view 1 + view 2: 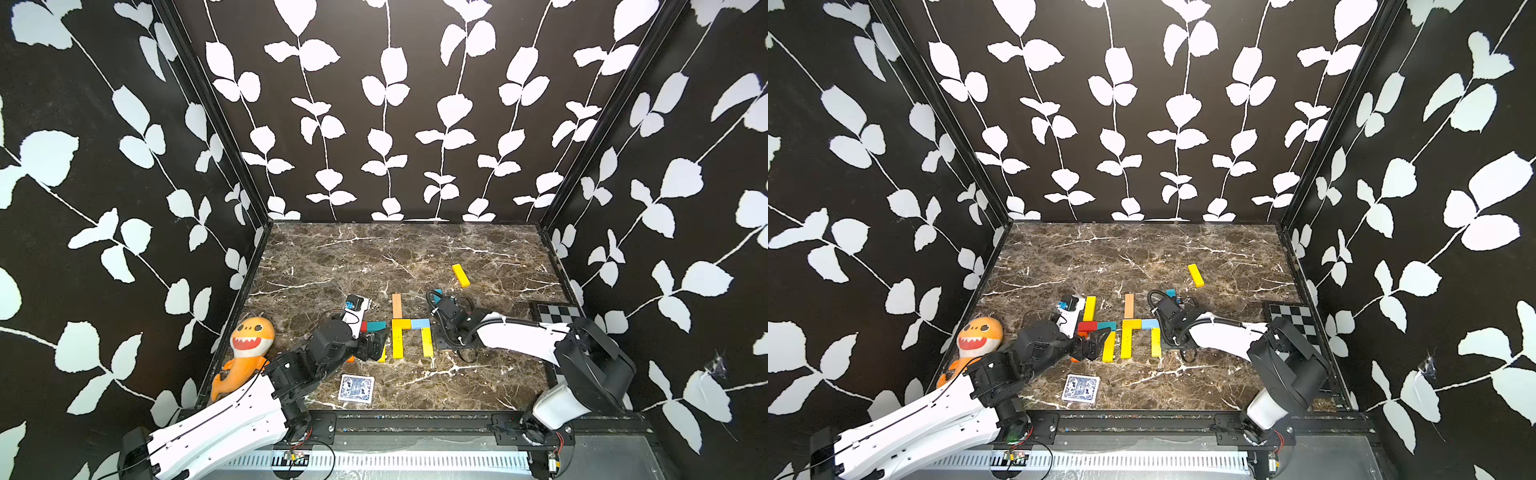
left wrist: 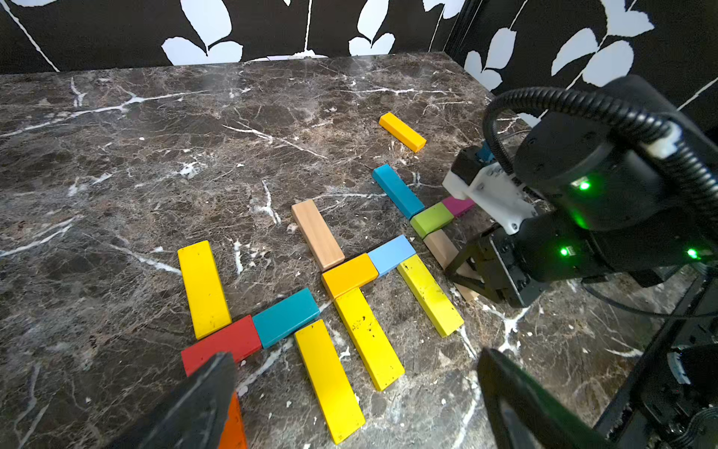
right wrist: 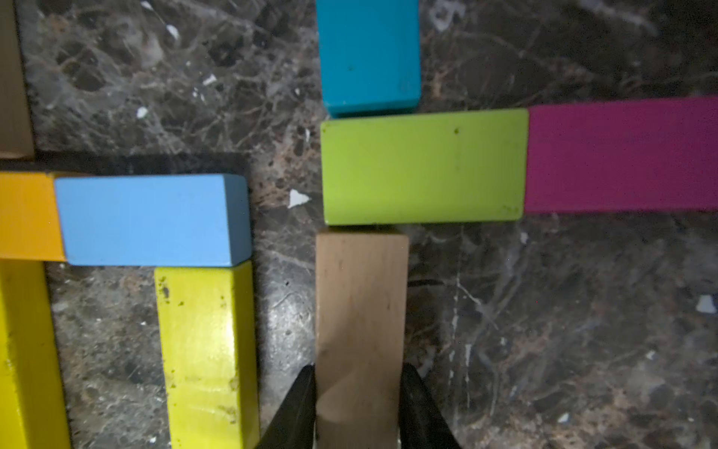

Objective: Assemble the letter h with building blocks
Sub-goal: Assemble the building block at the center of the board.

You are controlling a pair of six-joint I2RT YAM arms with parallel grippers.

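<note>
The right gripper (image 3: 358,367) straddles the bare-wood tan block (image 3: 361,303) across its width, its length pointing straight ahead to a painted green block (image 3: 423,167) lying crosswise; left gripper (image 2: 355,359) gapes.

both top views sit high at the near edge above the arm bases, facing forward and down toward the back wall, far enough off to take in the whole marble table (image 1: 374,249) (image 1: 1100,249), and they are nearly alike. the left wrist view rides low and close behind the left gripper (image 2: 355,353), slanting across the table toward a far corner. the right wrist view looks straight down from very near, past the right gripper (image 3: 358,367), onto the plain tan block (image 3: 361,303) and the light blue block (image 3: 147,219) (image 2: 390,254), which all four views share.
</note>
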